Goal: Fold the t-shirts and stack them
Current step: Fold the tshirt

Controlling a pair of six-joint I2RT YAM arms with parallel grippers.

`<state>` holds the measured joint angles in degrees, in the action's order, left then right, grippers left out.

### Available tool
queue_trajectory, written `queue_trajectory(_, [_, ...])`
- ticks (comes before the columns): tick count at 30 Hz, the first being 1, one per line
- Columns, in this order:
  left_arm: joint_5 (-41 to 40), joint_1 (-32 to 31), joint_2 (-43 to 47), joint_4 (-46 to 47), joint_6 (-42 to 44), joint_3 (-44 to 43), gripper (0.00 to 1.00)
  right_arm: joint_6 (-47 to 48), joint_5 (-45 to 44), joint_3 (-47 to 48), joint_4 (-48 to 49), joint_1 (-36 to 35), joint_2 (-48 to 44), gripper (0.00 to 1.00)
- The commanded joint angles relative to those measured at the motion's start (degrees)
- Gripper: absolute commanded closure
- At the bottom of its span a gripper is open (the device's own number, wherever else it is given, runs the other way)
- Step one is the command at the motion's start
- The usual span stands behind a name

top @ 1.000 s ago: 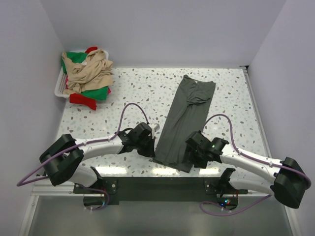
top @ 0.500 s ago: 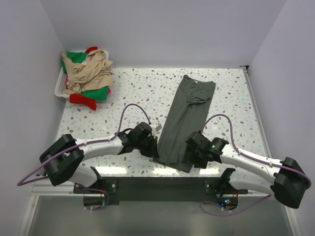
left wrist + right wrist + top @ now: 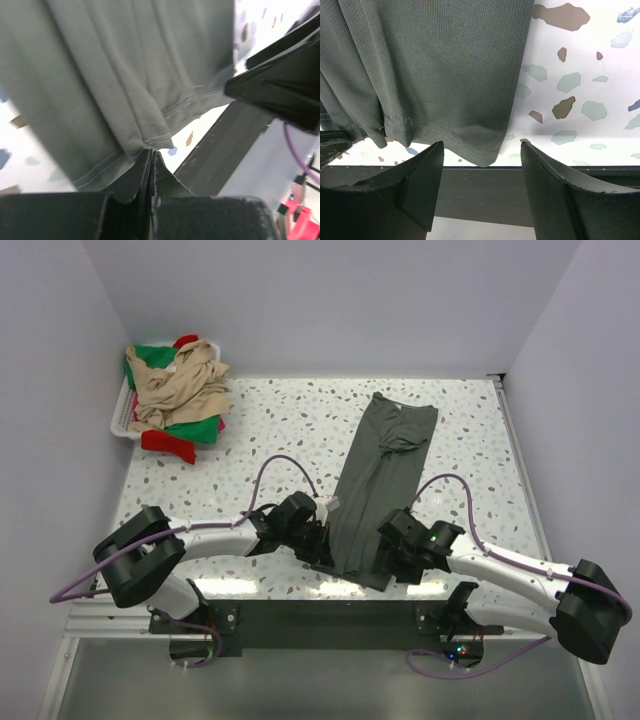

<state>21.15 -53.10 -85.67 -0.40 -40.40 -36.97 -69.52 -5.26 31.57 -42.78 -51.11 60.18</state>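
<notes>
While the left gripper (image 3: 151,159) is shut and empty over the hem (image 3: 165,131), the right gripper (image 3: 481,155) stands spread over its other corner.
The dark grey t-shirt (image 3: 383,475) runs from the tabletop's (image 3: 280,410) near edge toward its far edge.

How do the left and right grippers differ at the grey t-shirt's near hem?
The left gripper is shut, holding nothing, just over the hem of the dark grey t-shirt; the right gripper is open, gripping nothing. The left is at the hem's left part, the right by its right corner. Both are low at the shirt's near end.
</notes>
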Motion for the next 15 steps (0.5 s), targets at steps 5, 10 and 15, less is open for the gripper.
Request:
queue_trajectory(5, [4.43,-1.04,-3.18,8.04,-2.66,-3.99,1.0,-1.59,-1.86,-0.37,-0.28,-0.48,-0.59,0.34])
queue_trajectory(10, [5.83,-1.74,-5.47,9.72,-3.19,-5.48,1.0,-1.68,-1.86,-0.28,-0.46,-0.48,-0.24,0.34])
queue_trajectory(15, [6.98,-2.53,-7.23,10.95,-3.63,-6.71,1.0,-1.85,-1.95,-0.2,-0.81,-0.39,0.11,0.34])
